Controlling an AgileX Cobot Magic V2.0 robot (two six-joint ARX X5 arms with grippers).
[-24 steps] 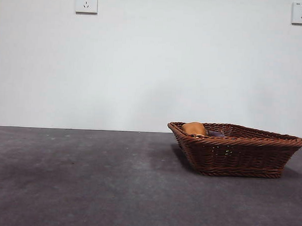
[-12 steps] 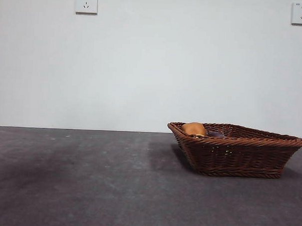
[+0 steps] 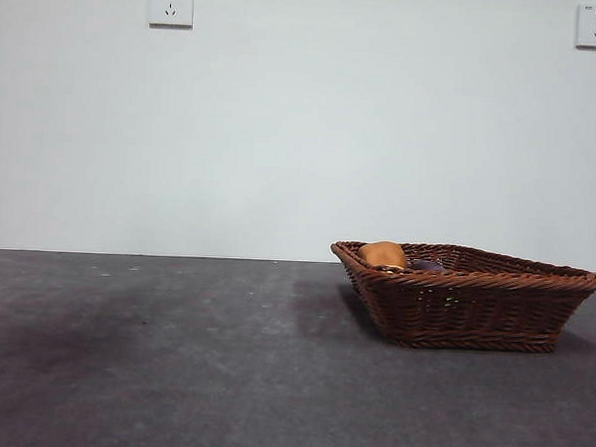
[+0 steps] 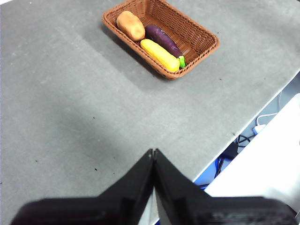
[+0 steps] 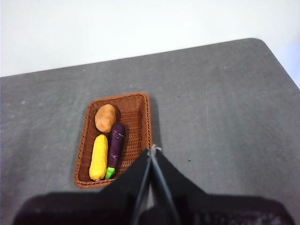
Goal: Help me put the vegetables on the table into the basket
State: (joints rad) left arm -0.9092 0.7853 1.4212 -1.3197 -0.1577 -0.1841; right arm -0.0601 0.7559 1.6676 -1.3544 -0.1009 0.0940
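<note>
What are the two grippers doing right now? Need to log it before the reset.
Left gripper: closed, holding nothing, above the bare table.
Right gripper: closed, holding nothing, held high, back from the basket.

The flat dark grey, mottled matte table [image 3: 173, 357] carries one item directly on its surface: a shallow dark brown woven wicker basket [image 3: 472, 308] with flared sides and a braided rim. In the front view the basket stands toward the right side of the table. The right wrist view shows the table [image 5: 225, 108] with a rounded corner and the basket [image 5: 145, 122] set well inside its edges.
</note>
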